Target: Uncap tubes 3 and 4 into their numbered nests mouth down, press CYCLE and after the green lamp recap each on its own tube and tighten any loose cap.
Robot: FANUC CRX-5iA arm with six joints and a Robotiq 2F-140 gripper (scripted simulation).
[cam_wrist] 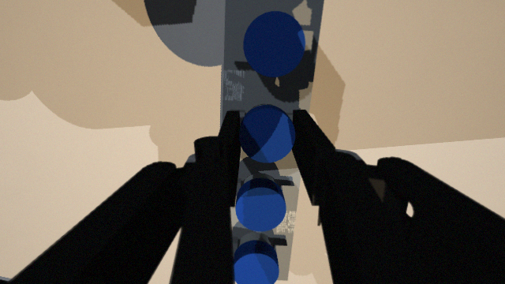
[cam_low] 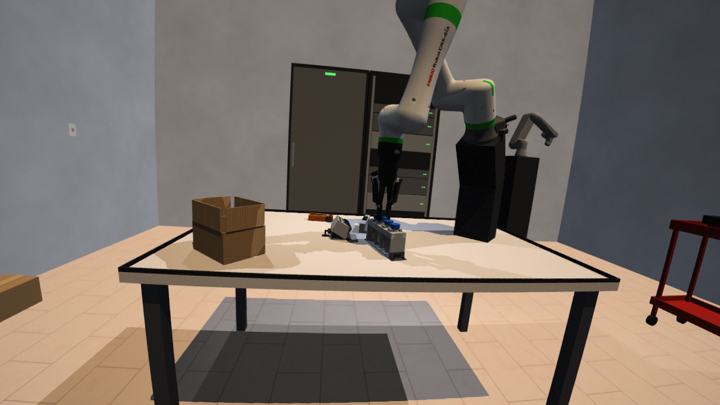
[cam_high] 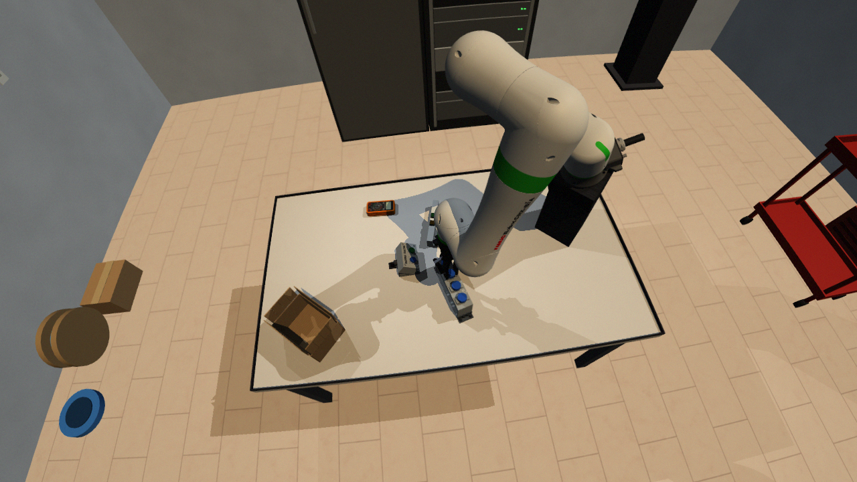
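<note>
— Where is the task's thing being found at this moment?

— The cap [cam_wrist: 272, 138] is being held in the closed gripper [cam_wrist: 267, 114], with one finger lying against each side of it. It is still sitting on its tube in the decapping station [cam_wrist: 233, 91], which is standing on the counter [cam_low: 453, 261]. It is the second of the four blue caps in the row; it is being judged to be tube 3's, though the number is not readable.

— How is it expected to handle?

— It is being taken as small, light and stiff: a smooth plastic cylinder. Being round and smooth-walled, it is likely to slip under the pads while being turned, so a firm squeeze is being called for rather than a gentle one.

— And where is hold best being taken?

— Across the side wall, at opposite points of the circle and low enough that the pads are bearing fully on it. The neighbouring cap [cam_wrist: 274, 43] beyond and the near cap [cam_wrist: 260, 205] are standing just along the row, so the fingers are best being kept crosswise to it, as they are now.

— Any risk being foreseen?

— Once unscrewed, so light a piece may be tilting in the grip, which would be spoiling a flat, mouth-down setting in its nest.
</note>
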